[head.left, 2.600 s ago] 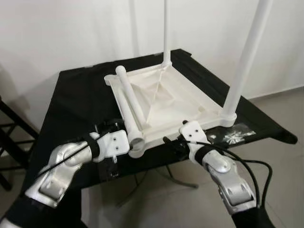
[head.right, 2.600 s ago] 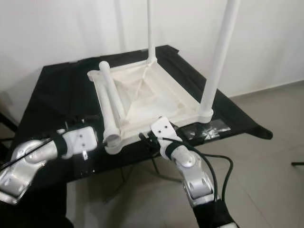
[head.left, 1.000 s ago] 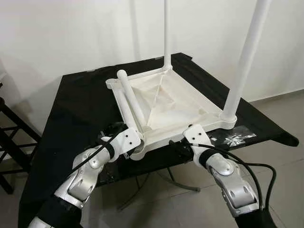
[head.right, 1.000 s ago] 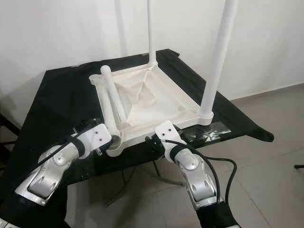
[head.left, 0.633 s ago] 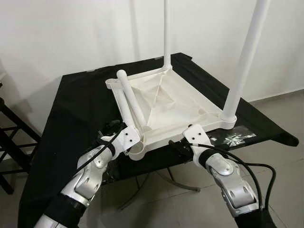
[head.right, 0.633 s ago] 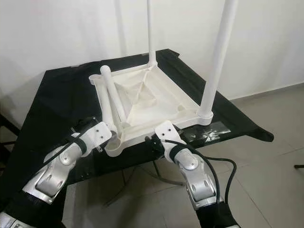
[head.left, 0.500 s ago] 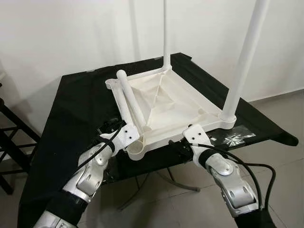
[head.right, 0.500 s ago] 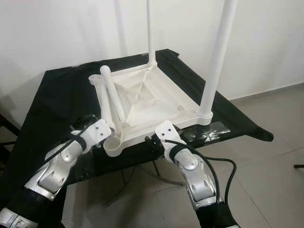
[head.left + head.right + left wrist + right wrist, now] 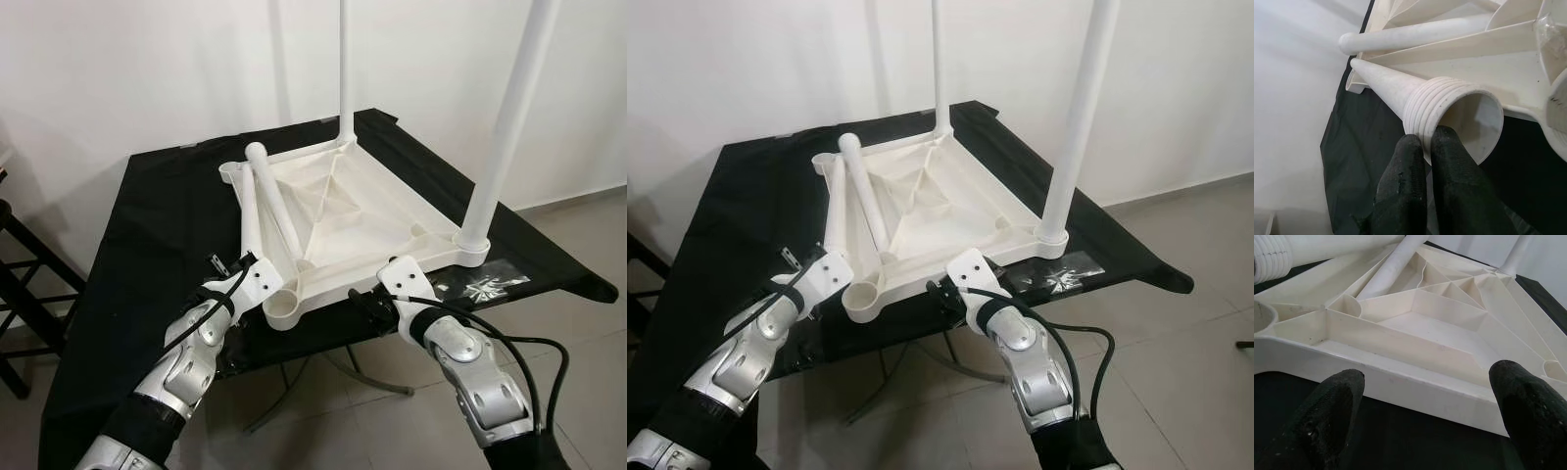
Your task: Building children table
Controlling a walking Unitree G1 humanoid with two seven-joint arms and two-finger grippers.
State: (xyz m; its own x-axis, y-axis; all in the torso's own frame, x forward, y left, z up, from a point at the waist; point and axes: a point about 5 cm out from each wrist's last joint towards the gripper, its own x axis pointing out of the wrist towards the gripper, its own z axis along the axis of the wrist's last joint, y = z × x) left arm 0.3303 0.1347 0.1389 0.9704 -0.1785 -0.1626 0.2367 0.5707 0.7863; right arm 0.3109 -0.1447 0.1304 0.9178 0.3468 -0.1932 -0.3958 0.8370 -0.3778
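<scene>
A white plastic table top (image 9: 411, 220) lies upside down on a black table (image 9: 157, 225). Two white legs stand upright in its far corner (image 9: 345, 69) and right corner (image 9: 505, 127). A loose leg (image 9: 276, 206) lies across the ribs. Another leg (image 9: 249, 220) lies along the left rim, and my left gripper (image 9: 1426, 147) is shut on the wall of its threaded end (image 9: 1449, 112). The near-left corner socket (image 9: 286, 308) is empty. My right gripper (image 9: 1427, 382) is open, level with the near rim, one finger (image 9: 1327, 421) to each side.
A small clear bag of hardware (image 9: 480, 287) lies on the black table near the right corner. A dark rack (image 9: 20, 284) stands at the far left. White wall behind, tiled floor (image 9: 578, 382) to the right and below.
My left gripper has drawn the held leg's threaded end off the near-left corner socket and swung it left, along the rim. The socket now shows empty. The right arm has stayed put.
</scene>
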